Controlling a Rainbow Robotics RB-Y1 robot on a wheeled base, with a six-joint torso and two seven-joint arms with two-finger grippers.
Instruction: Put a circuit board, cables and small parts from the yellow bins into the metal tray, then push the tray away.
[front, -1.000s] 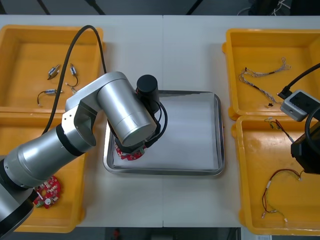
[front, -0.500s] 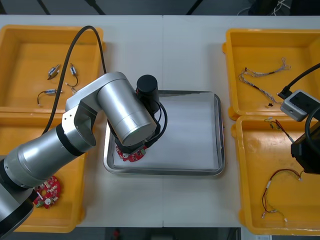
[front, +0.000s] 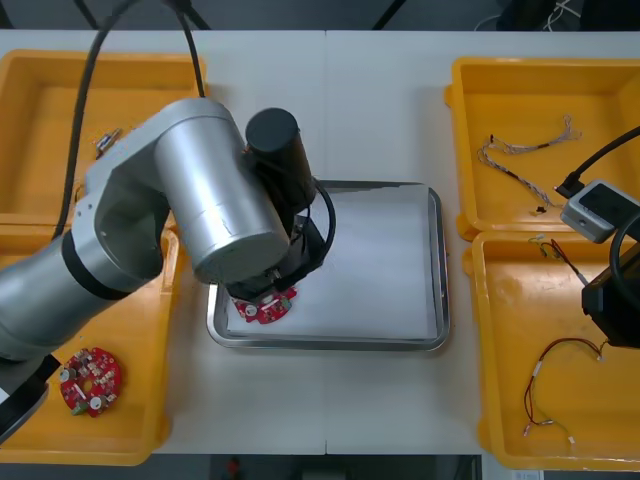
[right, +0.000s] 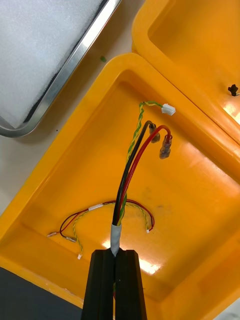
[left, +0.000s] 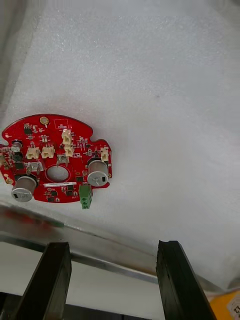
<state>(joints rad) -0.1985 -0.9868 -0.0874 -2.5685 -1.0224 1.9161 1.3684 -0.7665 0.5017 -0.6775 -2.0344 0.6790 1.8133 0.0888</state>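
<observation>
My left end effector (left: 112, 245) stands wide open with nothing between its fingers, poised over the metal tray (left: 165, 90). Just ahead of the fingertips, off toward one finger, the round red circuit board (left: 57, 160) lies flat on the tray's white inside, apart from both fingers.

A second ago my left arm (front: 200, 200) sat lower and covered most of that board. It has since lifted, so more of the board's red edge shows beneath it in the front view. A second board (front: 90, 380), half hidden before, now lies clear in the near left yellow bin (front: 150, 430) beside that end effector. The tray has not shifted.

A white strip under the board's centre hole carries print too small for me to read. The wrist view gives the board's pale connectors, two silver cylinders and a green terminal.

My right end effector (right: 116, 252) is closed on a cable (right: 132, 165) of black, red and yellow-green wires, taped pale just past the fingertips. It stretches away over the floor of the near right yellow bin (right: 45, 170). Beneath it a loose red and yellow cable (right: 102, 206) lies on that floor, and the table (right: 20, 165) runs beyond the bin's wall.
</observation>
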